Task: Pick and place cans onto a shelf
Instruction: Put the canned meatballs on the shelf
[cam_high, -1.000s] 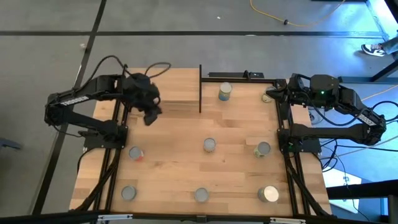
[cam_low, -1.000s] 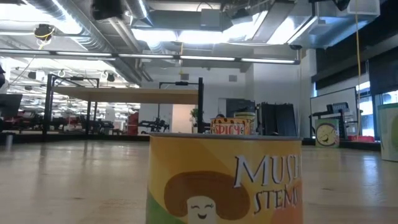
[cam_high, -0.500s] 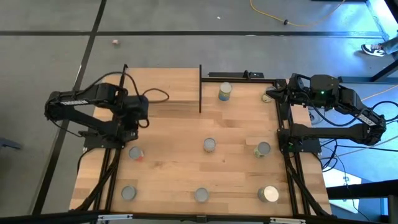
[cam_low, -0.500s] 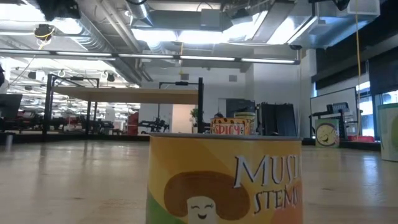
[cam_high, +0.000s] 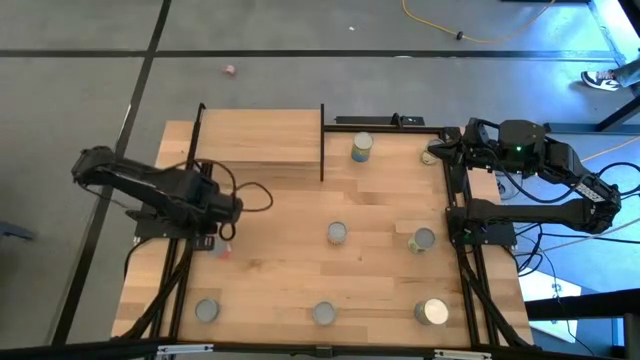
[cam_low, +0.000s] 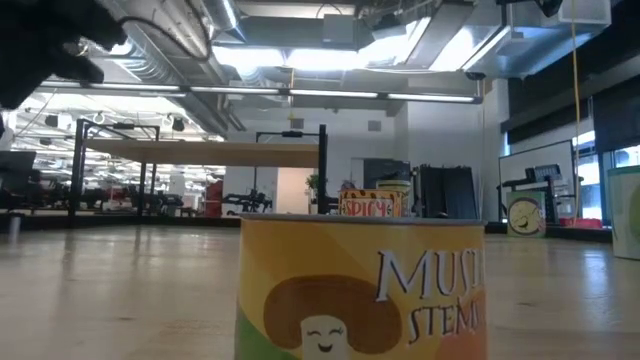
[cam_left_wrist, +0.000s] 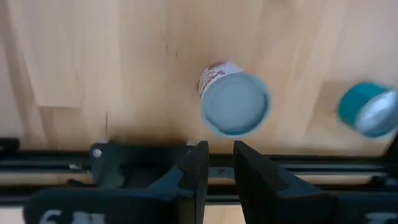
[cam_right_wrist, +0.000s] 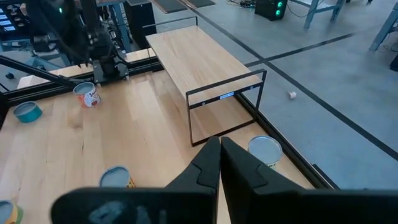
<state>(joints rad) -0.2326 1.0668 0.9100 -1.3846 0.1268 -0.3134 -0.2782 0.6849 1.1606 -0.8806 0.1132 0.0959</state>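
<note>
We see the left claw (cam_high: 228, 232) open just above the red can (cam_left_wrist: 234, 103), in front of the shelf (cam_high: 260, 137). The right claw (cam_right_wrist: 220, 155) is closed and empty, far right of the shelf.

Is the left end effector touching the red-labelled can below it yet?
Apart. In the left wrist view, bare wood shows between the left end effector and the red-labelled can.
</note>
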